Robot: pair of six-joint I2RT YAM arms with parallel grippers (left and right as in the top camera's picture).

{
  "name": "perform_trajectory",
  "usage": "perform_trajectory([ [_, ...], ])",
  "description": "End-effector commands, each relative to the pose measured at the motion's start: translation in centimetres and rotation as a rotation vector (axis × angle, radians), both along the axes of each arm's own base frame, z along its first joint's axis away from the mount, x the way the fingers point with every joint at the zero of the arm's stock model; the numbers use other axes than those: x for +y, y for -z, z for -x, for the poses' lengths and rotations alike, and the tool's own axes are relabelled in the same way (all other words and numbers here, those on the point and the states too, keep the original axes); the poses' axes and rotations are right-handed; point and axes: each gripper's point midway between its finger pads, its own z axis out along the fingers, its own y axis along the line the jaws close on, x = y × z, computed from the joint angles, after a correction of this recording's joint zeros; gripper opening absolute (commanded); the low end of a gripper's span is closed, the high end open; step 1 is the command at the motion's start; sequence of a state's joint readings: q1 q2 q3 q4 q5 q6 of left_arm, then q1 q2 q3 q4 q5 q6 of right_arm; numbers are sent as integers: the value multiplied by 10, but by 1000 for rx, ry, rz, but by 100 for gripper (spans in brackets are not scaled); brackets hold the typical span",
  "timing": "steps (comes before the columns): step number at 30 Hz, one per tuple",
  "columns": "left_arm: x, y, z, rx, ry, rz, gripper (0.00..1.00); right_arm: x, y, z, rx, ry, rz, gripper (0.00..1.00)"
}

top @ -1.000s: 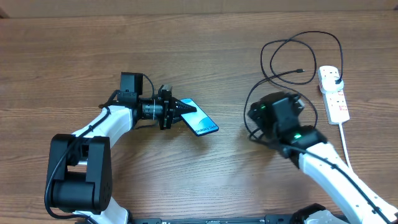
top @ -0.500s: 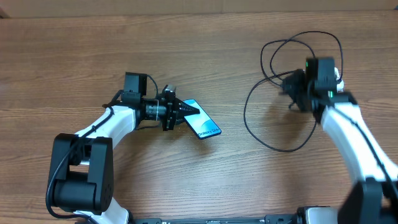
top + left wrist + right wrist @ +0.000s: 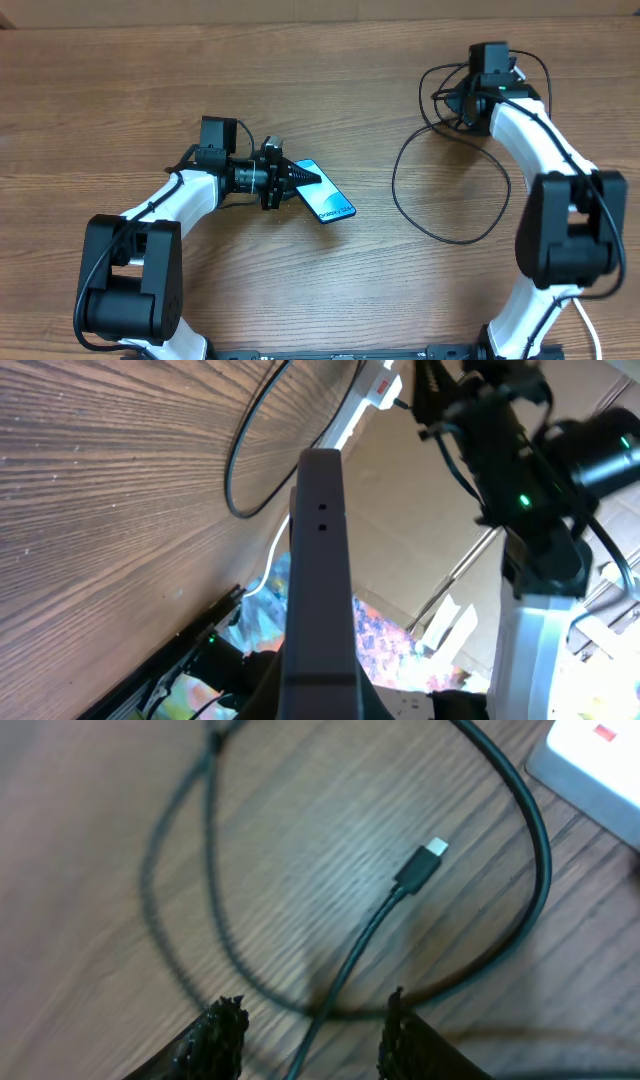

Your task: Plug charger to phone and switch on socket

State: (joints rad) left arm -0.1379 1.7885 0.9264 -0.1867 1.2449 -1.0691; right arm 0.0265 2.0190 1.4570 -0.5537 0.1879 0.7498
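Observation:
My left gripper (image 3: 297, 180) is shut on the near end of the phone (image 3: 327, 198), a slim handset with a blue-teal screen, held face up above the table. In the left wrist view the phone (image 3: 318, 540) shows edge-on between the jaws. The charger, a thin black cable (image 3: 393, 185), lies in loops at the right. My right gripper (image 3: 466, 107) is open and hovers over the cable. In the right wrist view the cable (image 3: 350, 960) runs up between my open fingers (image 3: 226, 1028) to its connector tip (image 3: 425, 865). The socket (image 3: 600, 755) shows as a white corner.
In the overhead view my right arm (image 3: 535, 135) covers most of the socket and the charger's plug. The socket also shows as a white strip in the left wrist view (image 3: 375, 395). The table's far edge (image 3: 320, 20) runs along the top.
My right arm has swung from the near middle right to the far right and now hovers over the cable's connector end. My left gripper with the phone has shifted only slightly right.

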Motion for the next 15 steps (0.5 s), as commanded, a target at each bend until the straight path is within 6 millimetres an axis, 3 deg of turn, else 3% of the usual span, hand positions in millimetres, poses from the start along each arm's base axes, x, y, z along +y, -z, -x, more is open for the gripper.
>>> perform_trajectory([
  [1, -3, -3, 1, -19, 21, 19, 4, -11, 16, -7, 11, 37, 48, 46],
  [15, -2, 0, -1, -21, 10, 0, 4, -12, 77, -10, 73, 41, 59, 41],
])
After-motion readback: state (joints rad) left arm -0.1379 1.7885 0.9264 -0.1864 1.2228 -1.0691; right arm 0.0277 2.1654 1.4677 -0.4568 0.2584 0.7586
